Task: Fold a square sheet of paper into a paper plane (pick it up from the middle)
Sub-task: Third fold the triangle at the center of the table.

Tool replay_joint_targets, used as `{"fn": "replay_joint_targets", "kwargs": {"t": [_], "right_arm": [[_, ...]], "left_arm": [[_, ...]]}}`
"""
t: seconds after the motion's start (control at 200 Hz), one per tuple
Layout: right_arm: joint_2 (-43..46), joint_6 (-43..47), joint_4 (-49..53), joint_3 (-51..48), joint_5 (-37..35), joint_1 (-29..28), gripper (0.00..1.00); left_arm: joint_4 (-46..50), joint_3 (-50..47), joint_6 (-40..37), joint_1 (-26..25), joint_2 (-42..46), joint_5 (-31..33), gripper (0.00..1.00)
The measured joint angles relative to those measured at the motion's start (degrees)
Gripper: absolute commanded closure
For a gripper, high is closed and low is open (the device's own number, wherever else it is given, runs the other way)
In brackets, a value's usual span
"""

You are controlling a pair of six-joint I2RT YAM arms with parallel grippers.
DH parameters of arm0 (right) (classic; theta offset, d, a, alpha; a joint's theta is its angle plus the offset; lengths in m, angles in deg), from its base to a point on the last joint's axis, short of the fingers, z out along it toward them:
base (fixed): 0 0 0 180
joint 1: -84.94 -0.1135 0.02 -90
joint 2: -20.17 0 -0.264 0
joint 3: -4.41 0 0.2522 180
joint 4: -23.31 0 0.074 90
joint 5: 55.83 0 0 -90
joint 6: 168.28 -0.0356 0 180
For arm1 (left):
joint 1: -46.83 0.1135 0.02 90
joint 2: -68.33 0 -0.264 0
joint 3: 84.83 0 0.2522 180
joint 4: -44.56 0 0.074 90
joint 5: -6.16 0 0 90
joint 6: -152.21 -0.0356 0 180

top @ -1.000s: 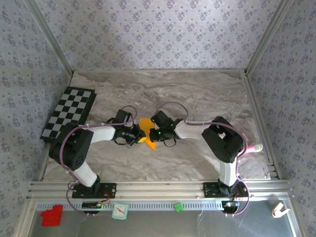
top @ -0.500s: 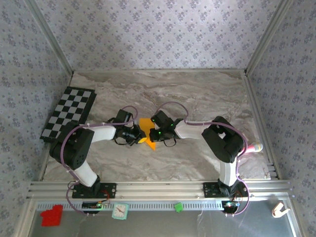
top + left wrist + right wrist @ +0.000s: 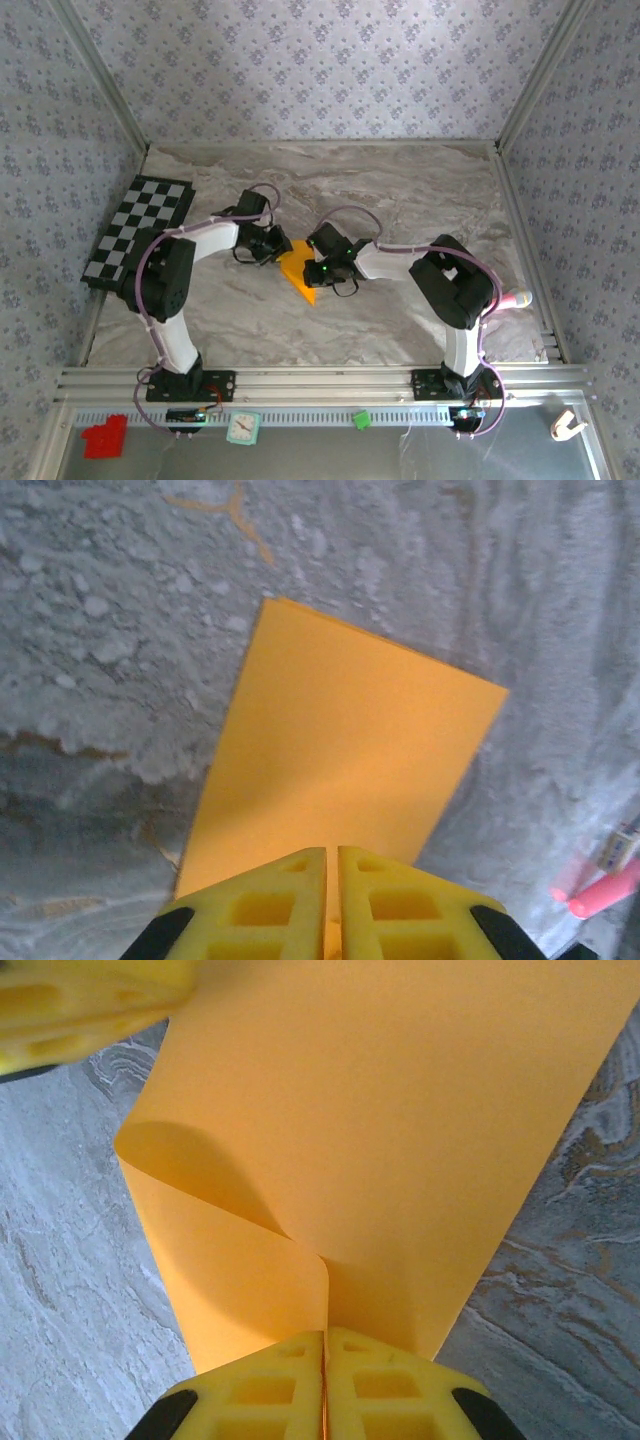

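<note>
**Both claws pinch the orange paper at mid-surface**

In the top view the sheet of paper (image 3: pixel 298 276) sits near the middle of the marbled surface (image 3: pixel 400 190), between the two arms. The left claw (image 3: pixel 274 245) is at its far-left edge and the right claw (image 3: pixel 313 264) at its right side. From above, the paper reads as a tapering shape with a point towards the near edge.

In the left wrist view the left claw (image 3: pixel 332 858) has its yellow fingers pressed together, with a sliver of orange between them. The paper (image 3: pixel 350 750) stretches away from the fingertips as a flat panel with two clean corners, and the grey surface shows beyond it. A pink pen-like object (image 3: pixel 603 891) lies at the lower right.

In the right wrist view the right claw (image 3: pixel 323 1345) is likewise pressed together on the paper (image 3: pixel 400 1110). Here the sheet curls over on itself in a soft, unflattened roll just above the fingertips. A yellow finger of the left claw (image 3: pixel 80 1000) shows at the upper left, at the paper's far corner.

A checkered mat (image 3: pixel 138 232) lies at the left edge of the surface, well apart from the paper.
</note>
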Motion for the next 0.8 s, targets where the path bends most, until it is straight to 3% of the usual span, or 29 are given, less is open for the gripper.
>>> {"fn": "replay_joint_targets", "kwargs": {"t": [0.335,0.8], "right_arm": [[0.11,0.0,0.24,0.04,0.15,0.2,0.92],[0.96,0.17,0.92,0.04,0.11,0.48,0.92]], "left_arm": [[9.31,6.38,-5.31,-0.28,-5.4,1.9,0.91],[13.22,9.57,-8.31,-1.14,-7.06,3.17,0.92]]}}
